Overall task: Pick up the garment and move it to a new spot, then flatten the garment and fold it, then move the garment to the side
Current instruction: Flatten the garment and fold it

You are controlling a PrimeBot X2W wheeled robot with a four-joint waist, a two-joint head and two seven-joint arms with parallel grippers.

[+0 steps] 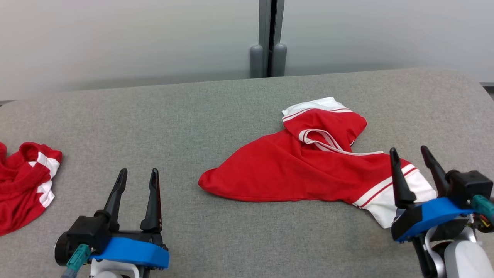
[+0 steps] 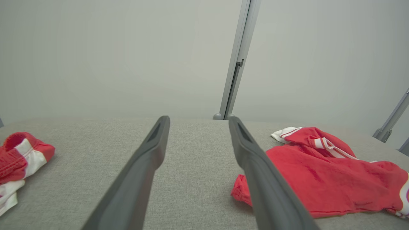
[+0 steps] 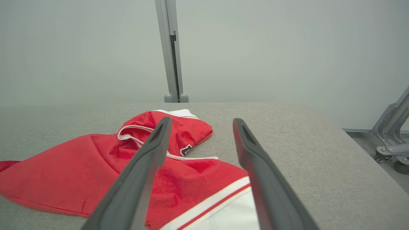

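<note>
The red garment [image 1: 305, 170] with white trim lies crumpled on the grey table [image 1: 193, 116], in front of the grey post [image 1: 269, 58] and slightly to its right; the right gripper [image 1: 408, 149], further right of the post, stands at the garment's white-banded sleeve, jaws wide, gripping nothing; the left gripper [image 1: 139, 170], left of the post, is likewise wide and empty; a second red cloth [image 1: 23, 185] lies far left of the post.
</note>
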